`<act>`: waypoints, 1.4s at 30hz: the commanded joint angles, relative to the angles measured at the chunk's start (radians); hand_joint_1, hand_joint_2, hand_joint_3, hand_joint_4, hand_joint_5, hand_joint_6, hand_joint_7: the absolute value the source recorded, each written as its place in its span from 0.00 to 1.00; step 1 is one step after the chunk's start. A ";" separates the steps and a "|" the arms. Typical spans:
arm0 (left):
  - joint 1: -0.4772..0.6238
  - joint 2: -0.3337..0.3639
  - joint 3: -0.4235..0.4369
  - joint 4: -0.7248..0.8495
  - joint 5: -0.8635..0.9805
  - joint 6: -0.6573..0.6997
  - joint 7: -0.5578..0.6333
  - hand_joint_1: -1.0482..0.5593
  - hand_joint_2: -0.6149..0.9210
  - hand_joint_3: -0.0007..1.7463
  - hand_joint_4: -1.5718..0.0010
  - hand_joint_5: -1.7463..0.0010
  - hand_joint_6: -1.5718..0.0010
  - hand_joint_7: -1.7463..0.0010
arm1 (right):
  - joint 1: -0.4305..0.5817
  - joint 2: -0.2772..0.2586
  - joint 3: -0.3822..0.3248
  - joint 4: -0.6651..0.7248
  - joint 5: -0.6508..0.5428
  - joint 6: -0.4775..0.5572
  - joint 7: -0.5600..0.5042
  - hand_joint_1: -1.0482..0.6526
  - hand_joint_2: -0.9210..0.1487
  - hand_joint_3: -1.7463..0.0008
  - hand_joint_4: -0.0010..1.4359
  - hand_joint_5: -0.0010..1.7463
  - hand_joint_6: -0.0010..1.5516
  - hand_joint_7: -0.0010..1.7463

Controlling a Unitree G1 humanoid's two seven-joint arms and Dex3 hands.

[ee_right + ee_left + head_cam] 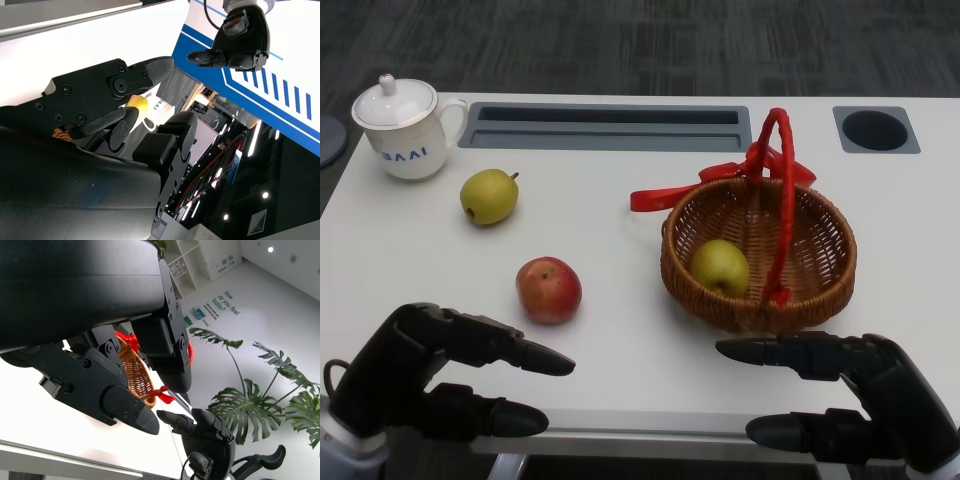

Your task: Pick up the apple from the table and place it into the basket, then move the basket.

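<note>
A red apple [549, 289] lies on the white table [620, 240], left of centre. To its right stands a wicker basket [830, 262] with a red handle and ribbon, and a yellow-green fruit [720, 267] sits inside it. My left hand [440, 385] hovers at the near edge, just below and left of the apple, fingers apart and holding nothing. My right hand [850, 400] hovers in front of the basket, also empty with fingers apart. The left wrist view shows the basket [136, 375] past the left hand's fingers [125, 405] and the right hand [200, 427] beyond.
A yellow-green pear [489, 196] lies behind the apple. A white lidded mug [404, 127] stands at the back left. A grey recessed tray [605, 127] and a round cable port [875, 130] run along the far edge.
</note>
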 commanded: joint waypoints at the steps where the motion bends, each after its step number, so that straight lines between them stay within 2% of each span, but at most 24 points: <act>1: 0.001 0.008 0.002 -0.001 -0.002 -0.004 0.013 0.39 0.87 0.00 0.25 1.00 0.31 1.00 | 0.004 -0.018 0.002 -0.014 0.016 -0.004 0.005 0.33 0.09 1.00 0.59 0.00 0.52 0.00; 18: -0.001 0.010 0.003 -0.009 -0.004 0.006 0.015 0.39 0.87 0.00 0.25 1.00 0.31 1.00 | 0.004 -0.017 -0.002 -0.018 0.003 -0.002 0.002 0.33 0.09 1.00 0.59 0.00 0.52 0.00; 27: -0.022 0.001 0.008 -0.009 0.003 -0.025 0.028 0.37 0.87 0.00 0.31 1.00 0.36 1.00 | 0.005 -0.027 -0.010 -0.024 0.012 -0.012 0.003 0.33 0.08 1.00 0.60 0.00 0.52 0.00; 30: -0.055 -0.003 0.032 0.018 0.086 -0.098 0.088 0.32 0.87 0.00 0.39 1.00 0.44 1.00 | 0.007 -0.033 -0.012 -0.030 0.014 -0.009 0.004 0.32 0.08 1.00 0.60 0.00 0.52 0.00; 33: -0.086 0.004 0.073 0.038 0.261 -0.164 0.205 0.24 0.88 0.01 0.53 1.00 0.56 1.00 | 0.007 -0.036 -0.010 -0.035 0.014 -0.005 0.003 0.32 0.08 1.00 0.60 0.00 0.52 0.00; 36: -0.116 0.014 0.099 0.056 0.414 -0.194 0.322 0.21 0.87 0.00 0.63 1.00 0.65 1.00 | 0.004 -0.035 -0.009 -0.031 0.009 -0.012 -0.001 0.32 0.08 1.00 0.61 0.00 0.52 0.00; 42: -0.214 0.052 0.081 0.178 0.605 -0.235 0.501 0.17 0.86 0.00 0.70 1.00 0.71 1.00 | 0.008 -0.032 -0.005 -0.035 0.007 -0.011 -0.001 0.32 0.08 1.00 0.61 0.00 0.53 0.00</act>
